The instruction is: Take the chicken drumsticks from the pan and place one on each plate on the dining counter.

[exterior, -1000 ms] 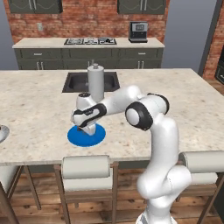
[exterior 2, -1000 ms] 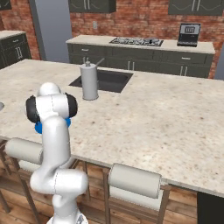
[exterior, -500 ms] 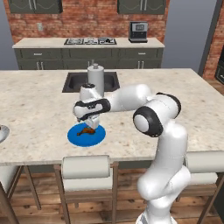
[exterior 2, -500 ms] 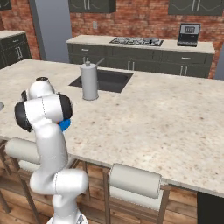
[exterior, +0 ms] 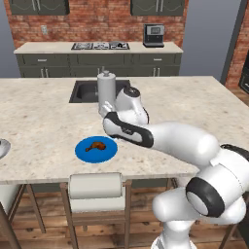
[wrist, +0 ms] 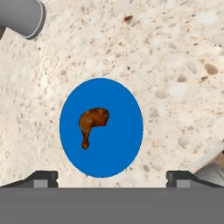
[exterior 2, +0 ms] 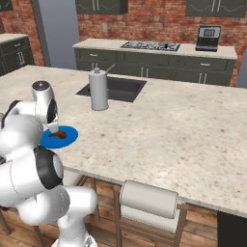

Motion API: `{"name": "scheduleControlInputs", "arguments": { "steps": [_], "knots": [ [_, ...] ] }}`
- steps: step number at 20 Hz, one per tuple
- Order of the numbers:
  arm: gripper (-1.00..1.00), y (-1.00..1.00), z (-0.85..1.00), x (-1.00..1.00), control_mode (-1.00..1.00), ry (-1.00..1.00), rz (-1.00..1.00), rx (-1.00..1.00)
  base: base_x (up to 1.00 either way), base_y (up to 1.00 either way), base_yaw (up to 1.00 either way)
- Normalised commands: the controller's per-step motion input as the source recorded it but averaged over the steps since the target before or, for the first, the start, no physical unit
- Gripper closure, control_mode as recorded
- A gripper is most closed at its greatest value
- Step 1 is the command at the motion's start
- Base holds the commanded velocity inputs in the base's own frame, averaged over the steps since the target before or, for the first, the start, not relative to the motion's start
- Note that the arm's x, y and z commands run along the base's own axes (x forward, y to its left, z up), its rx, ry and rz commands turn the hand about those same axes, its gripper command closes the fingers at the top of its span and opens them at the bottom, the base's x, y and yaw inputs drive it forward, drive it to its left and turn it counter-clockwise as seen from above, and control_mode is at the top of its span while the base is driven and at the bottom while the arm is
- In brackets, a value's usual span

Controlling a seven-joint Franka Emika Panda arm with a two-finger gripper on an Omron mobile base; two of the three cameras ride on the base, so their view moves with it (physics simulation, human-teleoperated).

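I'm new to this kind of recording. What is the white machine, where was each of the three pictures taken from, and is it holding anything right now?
It is a white robot arm in a rendered kitchen. Two cameras sit on its base, behind it to the left and right; the third looks down from its hand. On the dining counter lies a blue plate with one chicken drumstick on it; the hand view shows them from above. The end effector hangs open above the plate, holding nothing. A grey cylinder stands by the sink, and a grey plate's edge shows at the left.
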Motion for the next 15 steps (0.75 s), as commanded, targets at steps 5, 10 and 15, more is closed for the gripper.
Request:
{"name": "scheduleControlInputs", "arguments": {
  "steps": [5, 10, 15],
  "knots": [
    [-1.0, -0.99, 1.0, -1.0, -1.0, 0.0, -0.13, 0.2, 0.0, 0.0, 0.0],
    [-1.0, -1.0, 0.65, -1.0, -1.0, 0.02, -0.12, 0.11, 0.0, 0.0, 0.0],
    [-1.0, -1.0, -0.57, -1.0, -1.0, 0.01, -0.04, -0.05, 0.0, 0.0, 0.0]
  ]
}}
